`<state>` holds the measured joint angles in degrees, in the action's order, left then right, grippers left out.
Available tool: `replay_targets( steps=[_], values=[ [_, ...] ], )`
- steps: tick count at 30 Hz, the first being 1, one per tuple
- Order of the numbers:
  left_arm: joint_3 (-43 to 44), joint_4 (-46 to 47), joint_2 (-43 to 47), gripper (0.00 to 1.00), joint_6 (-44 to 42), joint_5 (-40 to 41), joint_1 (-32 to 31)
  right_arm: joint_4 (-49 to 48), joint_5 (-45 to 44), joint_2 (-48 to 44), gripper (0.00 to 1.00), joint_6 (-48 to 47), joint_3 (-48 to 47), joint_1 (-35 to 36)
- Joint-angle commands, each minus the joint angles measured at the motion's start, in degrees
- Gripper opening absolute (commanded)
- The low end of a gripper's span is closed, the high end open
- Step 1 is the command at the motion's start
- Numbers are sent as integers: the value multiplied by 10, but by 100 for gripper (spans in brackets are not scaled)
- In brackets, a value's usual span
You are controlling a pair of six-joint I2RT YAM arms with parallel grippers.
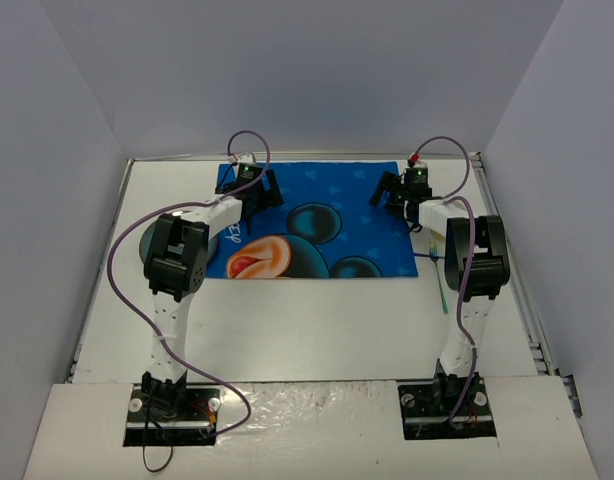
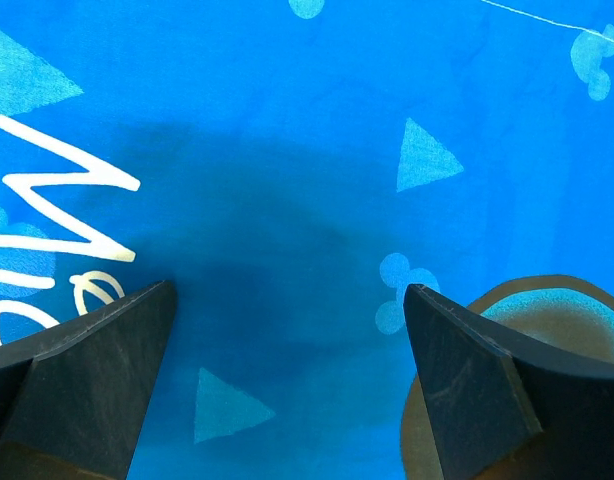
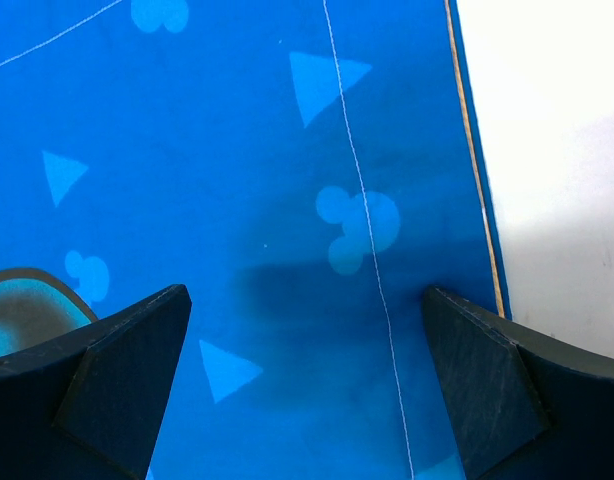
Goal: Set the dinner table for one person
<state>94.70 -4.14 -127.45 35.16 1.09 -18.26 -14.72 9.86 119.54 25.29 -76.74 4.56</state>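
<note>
The white dinner table (image 1: 317, 320) carries a blue Mickey placemat (image 1: 317, 215) lying flat at its far middle. My left gripper (image 1: 249, 186) hovers over the mat's far left corner. In the left wrist view it (image 2: 287, 290) is open and empty, with only mat print (image 2: 287, 150) between the fingers. My right gripper (image 1: 402, 190) hovers over the mat's far right corner. In the right wrist view it (image 3: 307, 292) is open and empty above the mat (image 3: 237, 150), close to the mat's right edge, with bare table (image 3: 557, 150) beyond.
A dark round plate (image 1: 145, 245) lies left of the mat, mostly hidden by my left arm. A thin green utensil (image 1: 444, 290) lies right of the mat beside my right arm. Grey walls close in the table on three sides.
</note>
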Motion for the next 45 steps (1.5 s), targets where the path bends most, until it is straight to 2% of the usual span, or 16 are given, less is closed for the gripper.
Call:
replay_targets(
  steps=[1, 13, 23, 26, 30, 35, 42, 45],
  values=[
    [-27, -84, 3, 97, 11, 8, 19, 31, -9, 37, 98, -8, -17, -2],
    [-17, -73, 15, 97, -21, -7, 23, 32, -9, 38, 98, -27, -36, -8],
    [24, -91, 145, 97, -69, -88, 19, 44, 12, -108, 99, -49, -40, -5],
    [-27, -104, 211, 97, -62, -69, 10, 45, 17, -172, 99, -21, -2, -1],
    [-153, -109, 285, 97, -48, -23, -9, 35, 14, -227, 100, 24, 79, 5],
    [-305, -86, 364, 97, -19, -3, -15, -14, 32, -288, 100, 61, 208, 14],
    [-420, -49, 417, 97, -6, 13, -23, -51, 27, -366, 100, 72, 356, 20],
    [-450, -27, 420, 97, 5, 23, -23, -58, 15, -372, 100, 71, 389, 19]
  ],
)
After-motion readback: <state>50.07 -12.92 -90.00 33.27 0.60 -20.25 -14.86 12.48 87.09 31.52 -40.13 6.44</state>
